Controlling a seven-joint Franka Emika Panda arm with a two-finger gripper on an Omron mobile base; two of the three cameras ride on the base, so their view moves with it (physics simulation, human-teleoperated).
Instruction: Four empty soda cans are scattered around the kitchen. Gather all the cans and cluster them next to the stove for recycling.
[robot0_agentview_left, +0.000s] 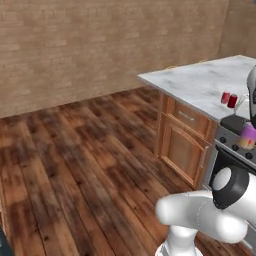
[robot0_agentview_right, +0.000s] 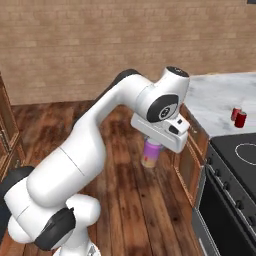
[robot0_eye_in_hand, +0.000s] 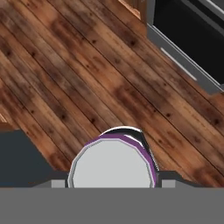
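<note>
Gripper (robot0_agentview_right: 151, 150) is clamped on the pink-purple can (robot0_agentview_right: 150, 153), which hangs upright below the hand, yellowish base down, over the wood floor (robot0_agentview_right: 125, 200) in front of the cabinets. In the hand view the can's silver top (robot0_eye_in_hand: 111, 166) sits between the finger tips, purple rim visible around it, floor planks beneath and the dark oven door (robot0_eye_in_hand: 188, 35) toward the upper right. From the left base view the same can (robot0_agentview_left: 247, 136) shows at the right edge, in front of the stove. The stove (robot0_agentview_right: 240, 150) has a black glass top with a white burner ring, and a silver front with knobs below it. Two red cans (robot0_agentview_right: 239, 117) stand upright on the marble counter (robot0_agentview_right: 215, 100), touching or nearly so, just beside the stove's far edge; the left base view shows them (robot0_agentview_left: 229, 99) in the same place, near the counter's stove end. Wooden cabinets (robot0_agentview_left: 185, 140) sit under the counter. Tan brick wall (robot0_agentview_left: 100, 45) runs behind.
</note>
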